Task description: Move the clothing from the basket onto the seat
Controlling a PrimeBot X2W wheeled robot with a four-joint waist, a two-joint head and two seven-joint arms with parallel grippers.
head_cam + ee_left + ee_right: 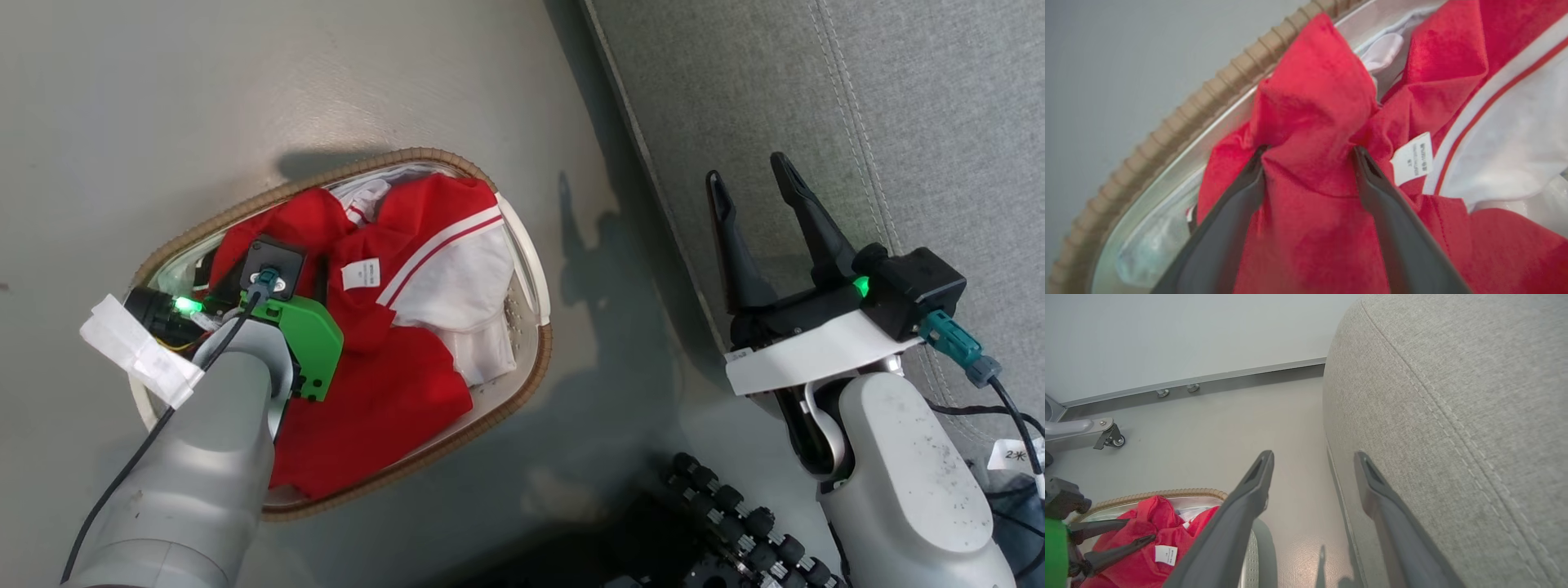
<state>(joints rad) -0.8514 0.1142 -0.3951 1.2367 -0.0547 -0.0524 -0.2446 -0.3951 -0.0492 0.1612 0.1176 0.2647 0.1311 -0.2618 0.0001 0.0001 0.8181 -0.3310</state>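
Our left end effector (1310, 150): wide round a red shirt (1314, 94) fold in basket (1208, 87), ready to pinch. Right end effector (747, 167): wide, nr sofa (914, 98).

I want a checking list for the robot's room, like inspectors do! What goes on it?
Surface: grey floor, basket standing on it.
Job's things: red-and-white clothing piled in the basket; grey seat beside it, bare where shown.
Clutter: nothing seen.
Grippers: left gripper open, fingers pressed into the clothing, a fold bunched between; right gripper open, beside the seat's edge.
Cables: black cable along the left arm; teal-plugged cable behind the right gripper.
Surroundings: pale wall, metal skirting, castor wheel.
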